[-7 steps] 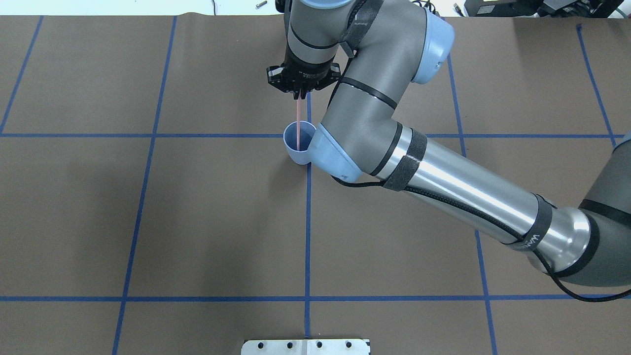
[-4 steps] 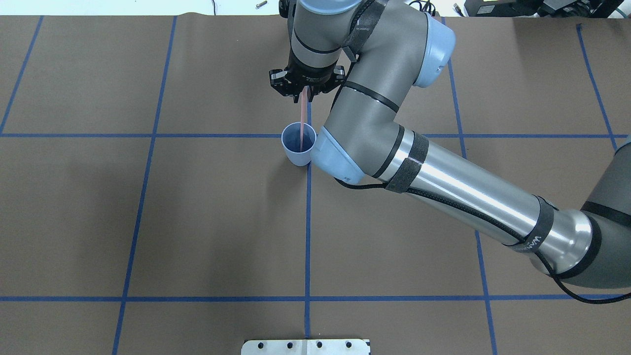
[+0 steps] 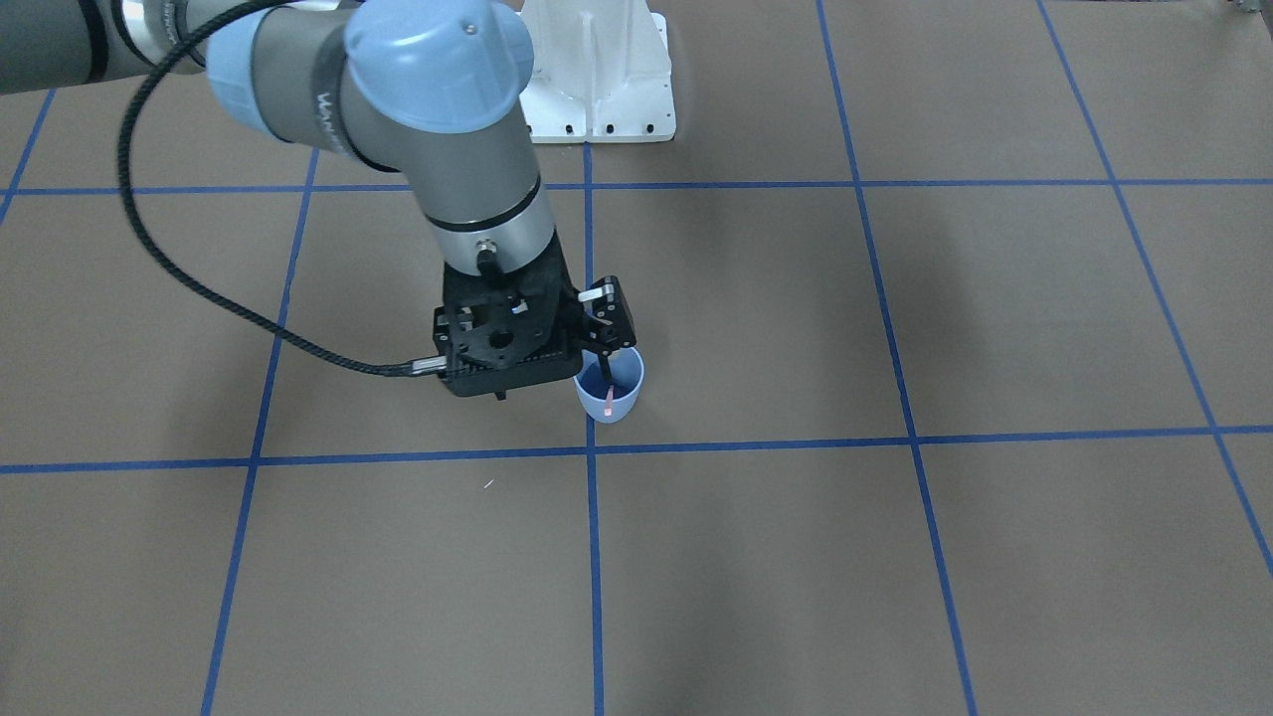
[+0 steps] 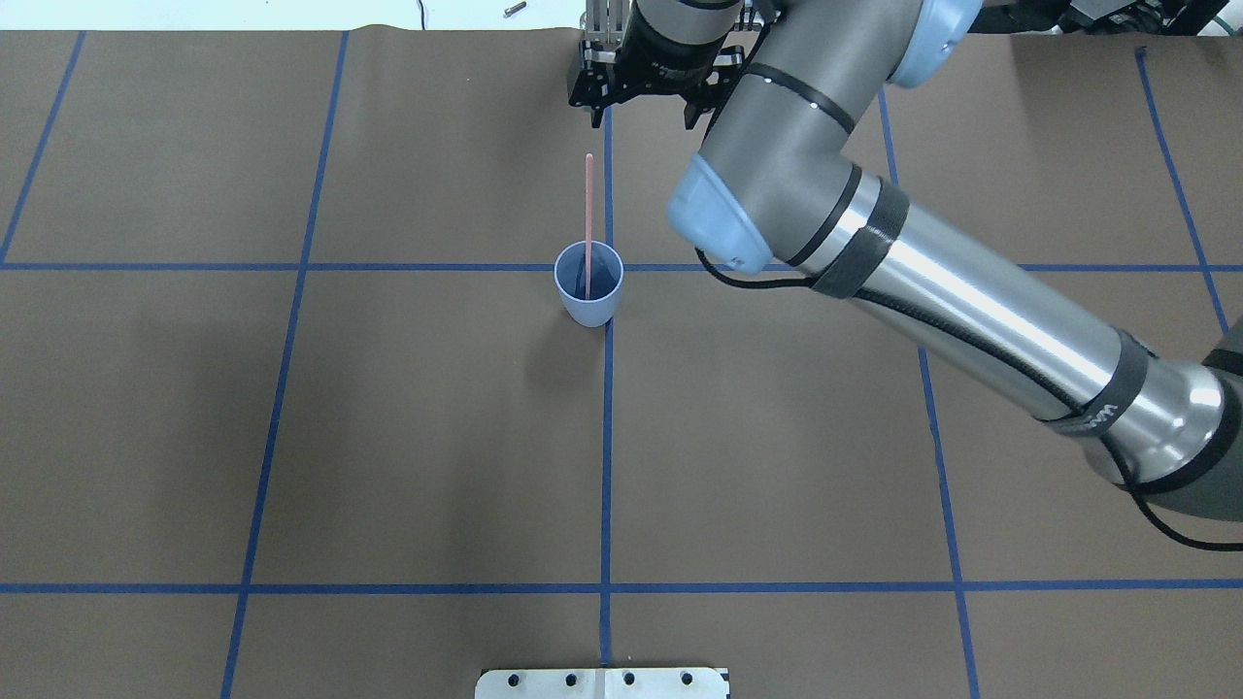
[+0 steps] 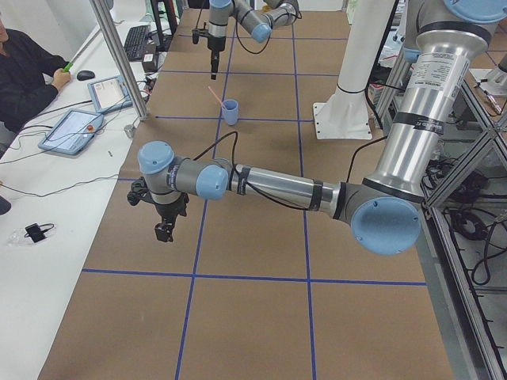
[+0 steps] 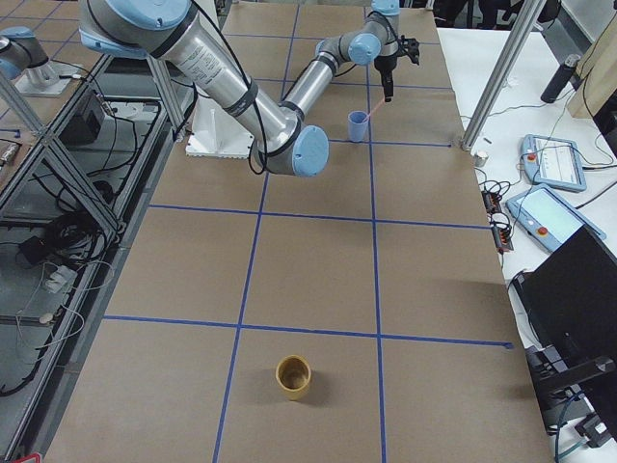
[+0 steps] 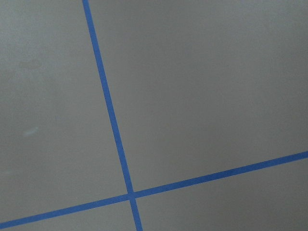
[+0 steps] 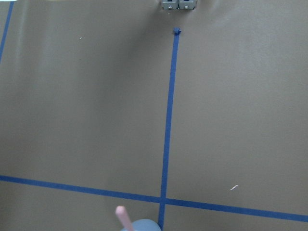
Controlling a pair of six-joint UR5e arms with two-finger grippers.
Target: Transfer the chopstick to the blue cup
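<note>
**Entry 1, chopstick (image 4: 588, 218).** It is held by nothing. The lower end sits inside the blue cup (image 4: 586, 315). The shaft leans on the rim on the side away from the robot, and the upper end stands well above the mouth. 1.0 s ago the stick hangs pinched from above with only its tip in the cup. Now it stands on its own.

**Entry 2, right hand (image 4: 643, 112).** The jaws are parted and empty. 0.6 s ago it sits at the stick's top end. Now it is raised and clear of the stick.

**Entry 3, blue cup.** It stands upright on the tabletop (image 4: 388, 437), just beside a crossing of 2 blue tape lines. Its position matches that of 0.6 s ago.

**Entry 4, left hand (image 5: 164, 233).** It hangs over bare tabletop, well apart from the cup. It is open.

**Entry 5, tan cup (image 6: 294, 376).** It stands well apart from the blue cup and plays no part.

**Status (judged).** The release is made and the transfer looks complete. Only the arm's withdrawal seems left. The long overhang on a light cup could tip it if it is nudged.
</note>
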